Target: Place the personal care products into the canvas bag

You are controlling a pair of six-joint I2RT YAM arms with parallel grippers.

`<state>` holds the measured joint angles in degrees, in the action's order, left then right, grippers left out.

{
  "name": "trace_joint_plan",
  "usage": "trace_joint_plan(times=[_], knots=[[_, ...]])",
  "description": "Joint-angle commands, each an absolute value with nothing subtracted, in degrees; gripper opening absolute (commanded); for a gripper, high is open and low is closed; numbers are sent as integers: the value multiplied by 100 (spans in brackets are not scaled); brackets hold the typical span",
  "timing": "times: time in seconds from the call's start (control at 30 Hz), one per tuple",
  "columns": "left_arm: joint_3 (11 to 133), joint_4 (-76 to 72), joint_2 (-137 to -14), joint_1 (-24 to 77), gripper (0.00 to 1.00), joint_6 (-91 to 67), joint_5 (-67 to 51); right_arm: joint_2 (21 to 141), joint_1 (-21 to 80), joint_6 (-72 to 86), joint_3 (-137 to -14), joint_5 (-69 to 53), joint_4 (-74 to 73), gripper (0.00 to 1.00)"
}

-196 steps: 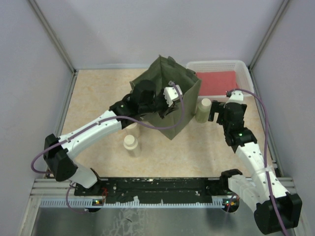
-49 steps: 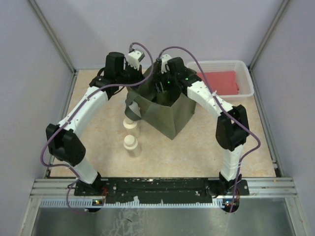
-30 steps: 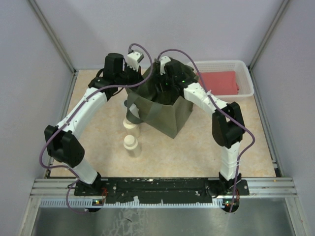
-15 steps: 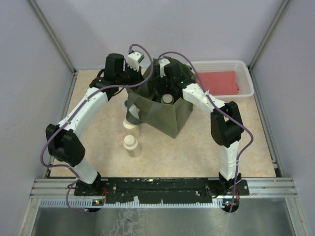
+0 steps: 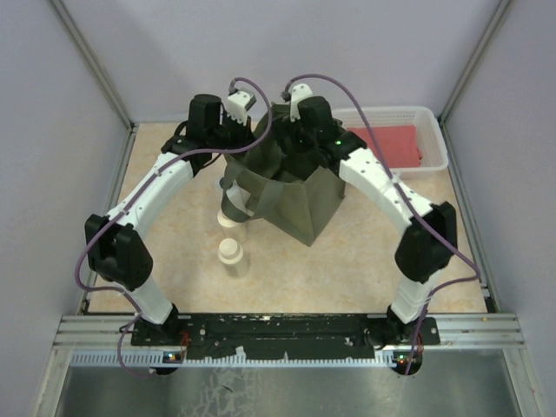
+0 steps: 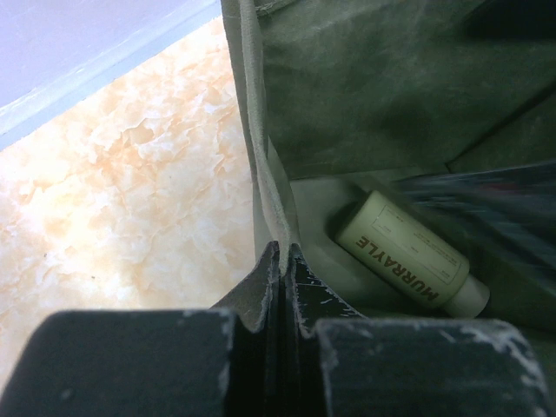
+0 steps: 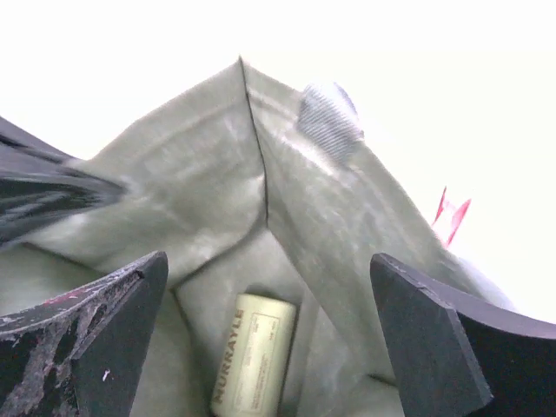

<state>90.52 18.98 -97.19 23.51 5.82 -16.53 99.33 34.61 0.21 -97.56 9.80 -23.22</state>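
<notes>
Plainly, the left jaws are pressed together on the rim of the canvas bag point(image 5: 300, 204), pinching the fabric edge at its left side; in the left wrist view the seam runs straight down into the closed fingertips point(image 6: 261, 282). The right jaws are spread wide and carry nothing, hanging over the bag's open mouth. Directly below them, on the bag's floor, a pale yellowish bottle point(image 7: 254, 356) lies on its side with dark lettering along its length, close to an inner corner. The bag stands upright toward the far middle of the desk point(image 5: 347, 269), with both arms arched in over it from either side. Just left of the bag, on the desk, two more bottles stand upright: a nearer cream-capped bottle point(image 5: 232, 258) and a farther bottle point(image 5: 230, 221), which is partly covered by the bag's hanging loop handle point(image 5: 233, 198). To the right, at the far corner, a white mesh basket point(image 5: 382, 111) holds a red folded cloth point(image 5: 387, 146).
</notes>
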Motion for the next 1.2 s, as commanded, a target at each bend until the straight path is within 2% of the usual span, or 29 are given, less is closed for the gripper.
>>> trace_joint_plan(times=[0.0, 0.17, 0.33, 0.5, 0.73, 0.87, 1.17], knots=[[9189, 1866, -9896, 2346, 0, 557, -1661, 8432, 3525, 666, -9170, 1302, -1777, 99], [9205, 1843, -9918, 2347, 0, 510, -1749, 6972, 3524, 763, -7505, 617, -586, 99], [9279, 1900, -9993, 2342, 0, 513, -1688, 6685, 3788, 1003, -7758, 200, -1949, 99], [9454, 1995, -10133, 2323, 0, 528, -1663, 6886, 5592, 1053, -7772, 1590, -2895, 99], [9668, 2224, -10211, 2311, 0, 539, -1813, 7384, 7287, 1648, -7490, 2431, -2847, 99], [9643, 2231, -10149, 2306, 0, 558, -1827, 7984, 7696, 1662, -7624, 2383, -2753, 99], [9548, 2229, -10038, 2308, 0, 548, -1957, 9194, 7726, 1411, -7823, 1937, -2052, 99]])
